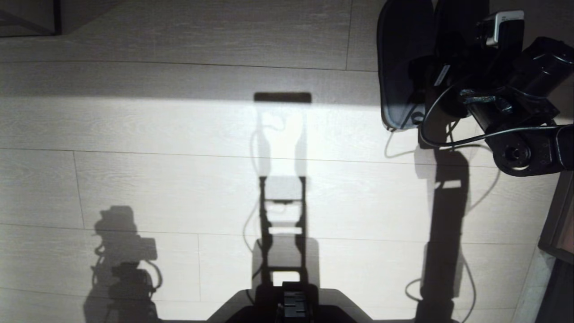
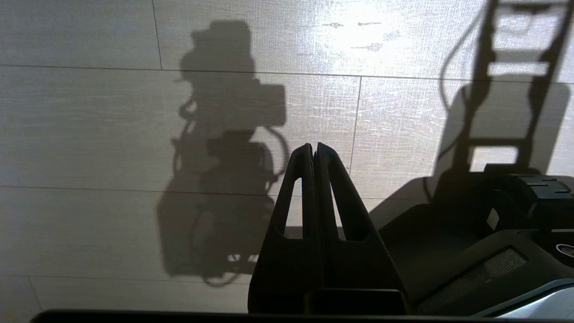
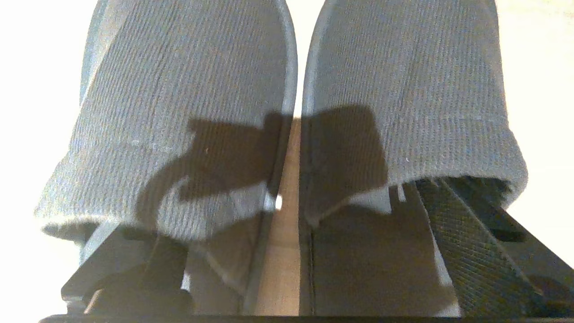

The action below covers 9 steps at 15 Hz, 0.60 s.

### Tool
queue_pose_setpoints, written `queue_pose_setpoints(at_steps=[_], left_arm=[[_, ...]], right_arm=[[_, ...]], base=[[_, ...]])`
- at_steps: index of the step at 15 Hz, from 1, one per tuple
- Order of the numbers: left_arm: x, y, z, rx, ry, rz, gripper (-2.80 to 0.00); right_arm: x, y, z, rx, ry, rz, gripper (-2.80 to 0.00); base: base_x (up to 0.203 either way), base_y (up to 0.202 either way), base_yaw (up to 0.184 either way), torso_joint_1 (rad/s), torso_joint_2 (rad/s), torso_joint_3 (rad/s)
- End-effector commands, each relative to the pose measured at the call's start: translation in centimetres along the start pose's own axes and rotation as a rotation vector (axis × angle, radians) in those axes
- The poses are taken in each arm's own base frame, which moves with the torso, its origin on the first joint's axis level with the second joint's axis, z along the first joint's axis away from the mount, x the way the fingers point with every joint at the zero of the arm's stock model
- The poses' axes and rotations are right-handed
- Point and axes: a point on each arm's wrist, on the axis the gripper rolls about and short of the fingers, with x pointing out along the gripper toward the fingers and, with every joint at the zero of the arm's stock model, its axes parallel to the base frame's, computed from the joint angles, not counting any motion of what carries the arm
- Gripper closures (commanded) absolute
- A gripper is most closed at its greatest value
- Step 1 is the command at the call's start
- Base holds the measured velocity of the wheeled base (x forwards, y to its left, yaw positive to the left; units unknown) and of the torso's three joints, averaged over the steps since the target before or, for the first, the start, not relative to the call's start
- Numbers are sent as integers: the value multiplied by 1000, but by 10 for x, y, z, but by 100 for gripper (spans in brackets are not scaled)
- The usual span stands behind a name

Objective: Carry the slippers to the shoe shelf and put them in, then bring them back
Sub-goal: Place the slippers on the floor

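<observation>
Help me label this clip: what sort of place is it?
Probably an indoor room of a home: pale wood-grain plank floor, fabric slippers lying on it side by side, and dark furniture edges at the corner. Little else shows.

Black right arm [image 1: 520, 112] with looping black cables, silver-grey wrist camera

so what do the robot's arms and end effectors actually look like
Both are matte black. The left end effector has two long tapering fingers with slotted cut-outs. The right end effector has fingers with cross-hatched pads. The right arm is chunky, with looping black cables, a round joint cap and a silver-white camera module.
</observation>
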Motion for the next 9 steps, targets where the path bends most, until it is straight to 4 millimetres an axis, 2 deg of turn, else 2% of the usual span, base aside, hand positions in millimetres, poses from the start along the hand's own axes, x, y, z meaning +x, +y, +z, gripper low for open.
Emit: queue_pose_setpoints(at_steps=[1, 5, 9], left_arm=[[0, 0, 0, -1, 0, 1, 0], [0, 0, 0, -1, -1, 1, 0], [0, 0, 0, -1, -1, 1, 0]], right_arm=[[-11, -5, 22, -2, -2, -1, -280], [-16, -6, 25, -2, 18, 8, -280], [-29, -10, 41, -6, 63, 10, -280]], base=[[0, 0, 0, 0, 0, 0], [0, 0, 0, 0, 0, 0], [0, 0, 0, 0, 0, 0]])
